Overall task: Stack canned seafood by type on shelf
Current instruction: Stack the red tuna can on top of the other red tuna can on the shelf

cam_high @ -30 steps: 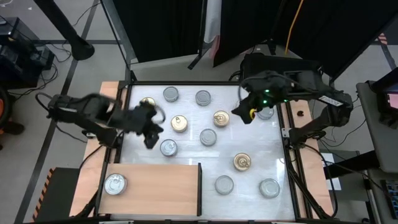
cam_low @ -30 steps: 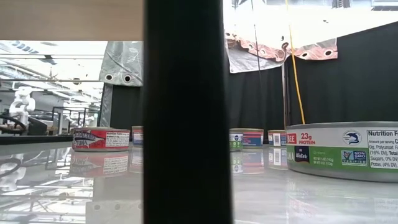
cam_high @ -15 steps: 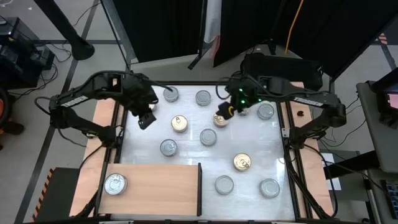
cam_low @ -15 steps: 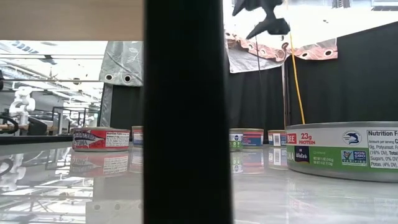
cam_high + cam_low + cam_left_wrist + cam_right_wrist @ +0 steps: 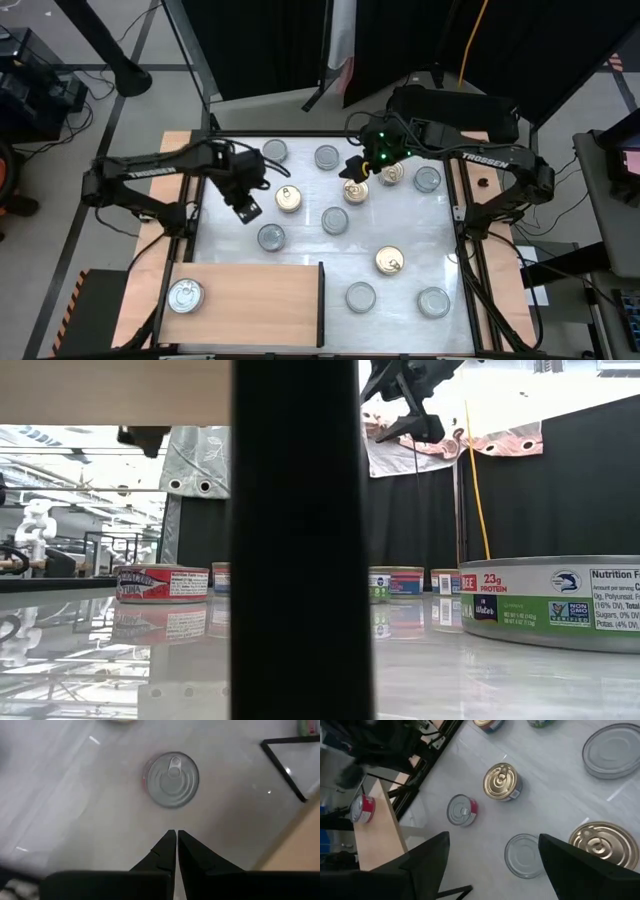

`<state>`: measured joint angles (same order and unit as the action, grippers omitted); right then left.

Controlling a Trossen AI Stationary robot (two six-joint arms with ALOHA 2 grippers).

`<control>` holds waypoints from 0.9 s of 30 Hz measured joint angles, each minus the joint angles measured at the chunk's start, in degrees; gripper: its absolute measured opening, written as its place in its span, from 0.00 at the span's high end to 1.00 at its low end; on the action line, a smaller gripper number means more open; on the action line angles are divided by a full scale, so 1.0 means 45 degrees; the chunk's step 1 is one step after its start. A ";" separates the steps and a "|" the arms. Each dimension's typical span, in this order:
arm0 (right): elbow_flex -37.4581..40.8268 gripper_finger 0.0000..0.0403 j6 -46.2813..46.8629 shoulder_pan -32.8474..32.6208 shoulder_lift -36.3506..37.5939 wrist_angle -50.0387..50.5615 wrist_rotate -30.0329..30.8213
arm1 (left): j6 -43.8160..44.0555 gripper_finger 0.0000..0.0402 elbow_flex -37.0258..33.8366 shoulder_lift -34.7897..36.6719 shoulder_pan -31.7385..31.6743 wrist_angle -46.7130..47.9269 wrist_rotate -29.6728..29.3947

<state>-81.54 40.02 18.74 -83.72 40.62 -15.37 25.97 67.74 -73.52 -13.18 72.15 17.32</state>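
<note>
Overhead picture first: left gripper (image 5: 247, 207) hangs with its jaws pressed together and empty, and the nearest silver-lidded tin (image 5: 270, 237) lies just beside it toward 5 o'clock. The shelf (image 5: 245, 300) sits at 6 o'clock from both, with one silver tin (image 5: 185, 295) already on its 9 o'clock end. The right gripper (image 5: 357, 166), jaws spread and empty, hovers over the gold-lidded tin (image 5: 355, 190) at the table's 12 o'clock side, well apart from the shelf.

Table-level picture: a dark upright edge (image 5: 297, 540) blocks the middle; the right gripper (image 5: 405, 395) hangs high above the tabletop, clear of every tin.

Left wrist picture: the closed fingertips (image 5: 167, 851) point straight at a silver tin (image 5: 171, 780) lying flat, pull-tab up; being round, it offers no long axis to line up with.

Right wrist picture: the fingers (image 5: 427, 857) stand wide over several tins, grasping none.

Judging by this, the left arm is nearer the shelf and must open before descending.
</note>
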 joint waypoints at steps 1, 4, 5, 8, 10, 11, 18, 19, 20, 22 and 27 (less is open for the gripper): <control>0.0000 0.26 -0.0118 -0.0002 0.0000 -0.0003 -0.0004 | -0.0201 0.95 -0.0381 0.0003 0.0020 -0.0651 0.0024; 0.0000 0.26 -0.0569 -0.0010 0.0000 0.0111 -0.0007 | -0.0705 0.95 -0.1478 0.0005 0.0120 -0.2799 -0.0099; 0.0000 0.26 -0.0706 -0.0010 0.0000 0.0179 -0.0007 | -0.0928 0.95 -0.1806 0.0005 0.0158 -0.3357 -0.0185; 0.0000 0.26 -0.1113 -0.0010 0.0000 0.0492 -0.0268 | -0.2021 0.95 -0.2613 0.0005 0.0404 -0.4490 -0.0198; 0.0000 0.26 -0.1394 -0.0010 0.0000 0.0797 -0.0368 | -0.3051 0.95 -0.3055 0.0005 0.0645 -0.4872 -0.0203; 0.0000 0.26 -0.1529 -0.0013 0.0000 0.0912 -0.0372 | -0.3511 0.95 -0.3244 0.0005 0.0792 -0.5016 -0.0210; 0.0000 0.26 -0.2350 -0.0118 0.0000 0.1277 -0.0376 | -0.5301 0.97 -0.4466 0.0005 0.2311 -0.5355 -0.1296; 0.0000 0.26 -0.2422 -0.0139 0.0000 0.1278 -0.0378 | -0.5298 0.98 -0.4608 0.0005 0.2558 -0.5326 -0.1773; 0.0000 0.26 -0.2466 -0.0188 0.0000 0.1294 -0.0376 | -0.5261 0.99 -0.4721 0.0005 0.2763 -0.5350 -0.2161; 0.0000 0.26 -0.2474 -0.0303 0.0000 0.1387 -0.0377 | -0.5222 0.99 -0.4898 0.0005 0.3144 -0.5406 -0.2706; 0.0000 0.26 -0.2482 -0.0775 0.0000 0.1448 -0.0460 | -0.5165 0.99 -0.5462 0.0005 0.3764 -0.6920 -0.3016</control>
<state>-81.54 28.85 15.25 -83.72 47.14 -17.44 2.73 43.16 -73.49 3.76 41.01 3.75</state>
